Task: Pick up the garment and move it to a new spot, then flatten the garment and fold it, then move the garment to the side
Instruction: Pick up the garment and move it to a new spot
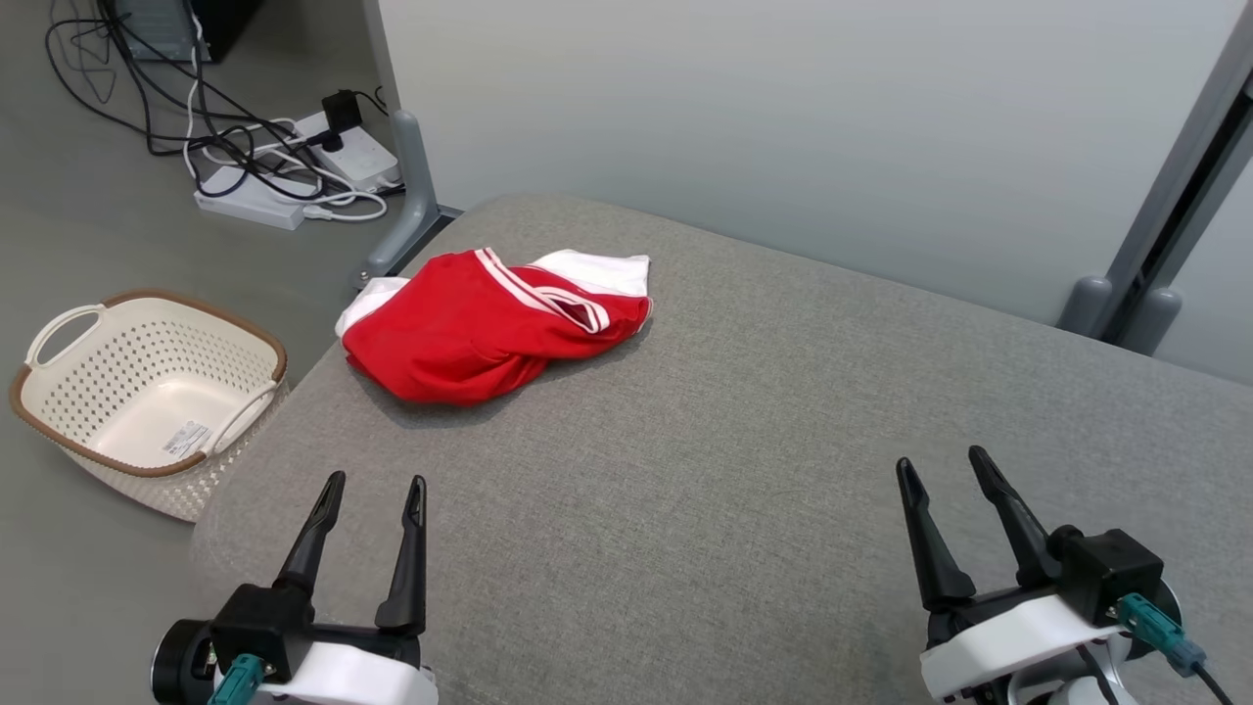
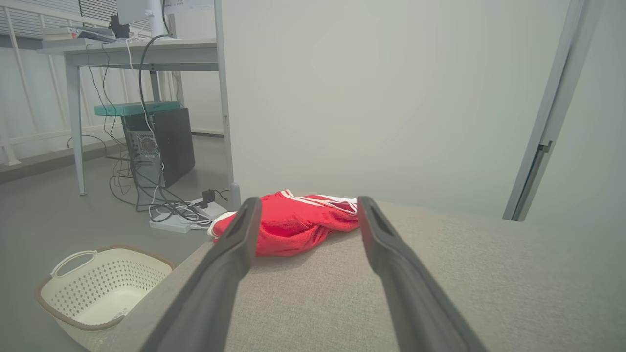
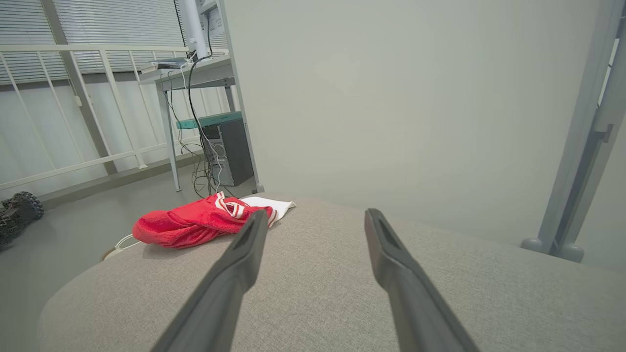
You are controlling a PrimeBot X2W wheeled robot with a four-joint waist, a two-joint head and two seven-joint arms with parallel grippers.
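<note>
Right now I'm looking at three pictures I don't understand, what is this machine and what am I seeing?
It is a wheeled robot with two arms. The head view looks down from its head: its left hand and right hand, each two long dark fingers, are open and hold nothing. The two wrist views look along each hand's own fingers. A crumpled red jersey shirt with white sleeves lies on the grey fabric-covered surface, near its far left corner. A cream perforated plastic basket stands on the floor to its left.
</note>
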